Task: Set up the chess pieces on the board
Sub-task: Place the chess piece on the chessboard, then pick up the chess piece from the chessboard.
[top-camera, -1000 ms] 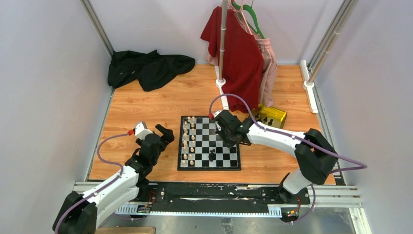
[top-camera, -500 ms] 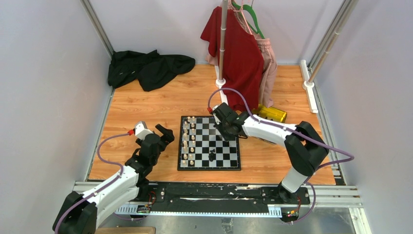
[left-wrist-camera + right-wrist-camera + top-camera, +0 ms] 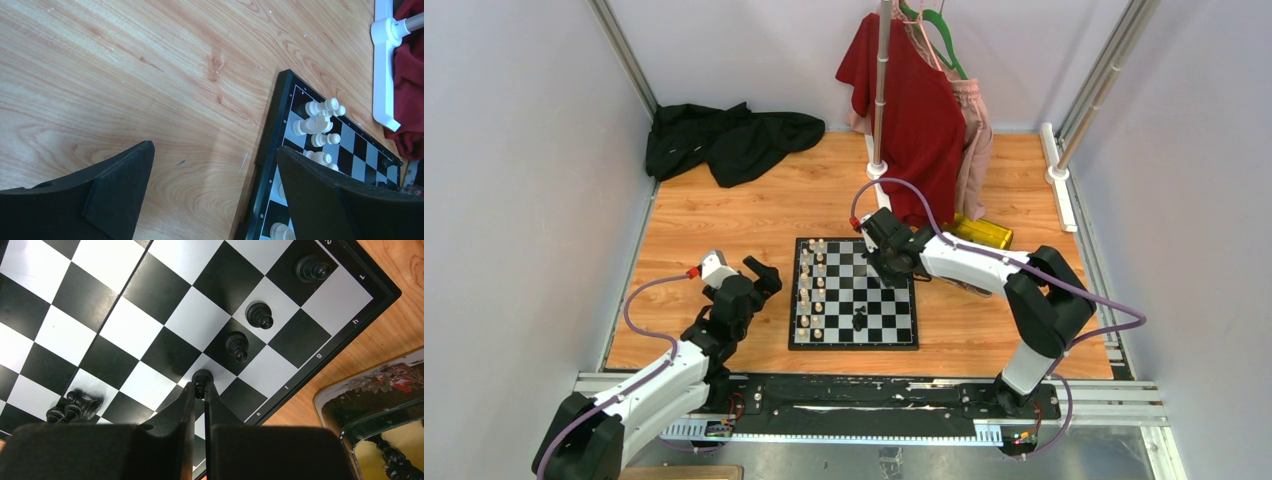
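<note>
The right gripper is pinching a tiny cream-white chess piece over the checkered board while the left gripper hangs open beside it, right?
Not quite: the tiny turned chess piece in the right gripper is black, not cream-white, as the right wrist view shows. It is over the black-and-white checkered board, and the left gripper is open beside it.

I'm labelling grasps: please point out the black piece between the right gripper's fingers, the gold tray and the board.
black piece [image 3: 202, 376], right wrist view, its round top.
gold tray [image 3: 990, 237], top external view, its exposed right end.
board [image 3: 854, 345], top external view, its near black border.
</note>
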`<control>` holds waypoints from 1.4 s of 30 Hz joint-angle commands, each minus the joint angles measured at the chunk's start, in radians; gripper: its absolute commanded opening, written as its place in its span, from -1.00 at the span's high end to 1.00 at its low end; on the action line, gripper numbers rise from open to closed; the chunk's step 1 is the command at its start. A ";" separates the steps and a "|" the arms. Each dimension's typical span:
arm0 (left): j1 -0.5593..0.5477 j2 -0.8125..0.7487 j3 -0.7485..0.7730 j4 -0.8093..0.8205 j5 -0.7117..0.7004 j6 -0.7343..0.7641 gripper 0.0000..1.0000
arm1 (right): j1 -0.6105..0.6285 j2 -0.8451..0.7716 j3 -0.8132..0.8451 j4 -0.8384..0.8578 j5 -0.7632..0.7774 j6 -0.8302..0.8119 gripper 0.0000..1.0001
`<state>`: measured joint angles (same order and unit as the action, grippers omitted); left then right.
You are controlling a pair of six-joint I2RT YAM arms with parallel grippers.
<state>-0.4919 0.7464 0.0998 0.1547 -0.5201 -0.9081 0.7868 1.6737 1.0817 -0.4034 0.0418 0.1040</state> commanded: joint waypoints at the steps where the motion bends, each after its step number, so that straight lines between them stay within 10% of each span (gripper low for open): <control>1: 0.007 0.004 -0.010 0.015 -0.023 0.014 -1.00 | -0.014 0.011 0.006 -0.003 -0.016 -0.007 0.93; 10: 0.007 0.004 -0.011 0.015 -0.021 0.010 -1.00 | -0.014 -0.012 0.014 -0.008 -0.004 -0.014 0.41; 42: 0.007 0.006 -0.002 0.014 -0.018 0.014 -1.00 | 0.254 -0.224 -0.013 -0.112 0.115 0.042 0.35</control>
<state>-0.4919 0.7528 0.0998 0.1551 -0.5201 -0.9077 0.9783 1.4899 1.0992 -0.4904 0.1215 0.0975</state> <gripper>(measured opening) 0.997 0.327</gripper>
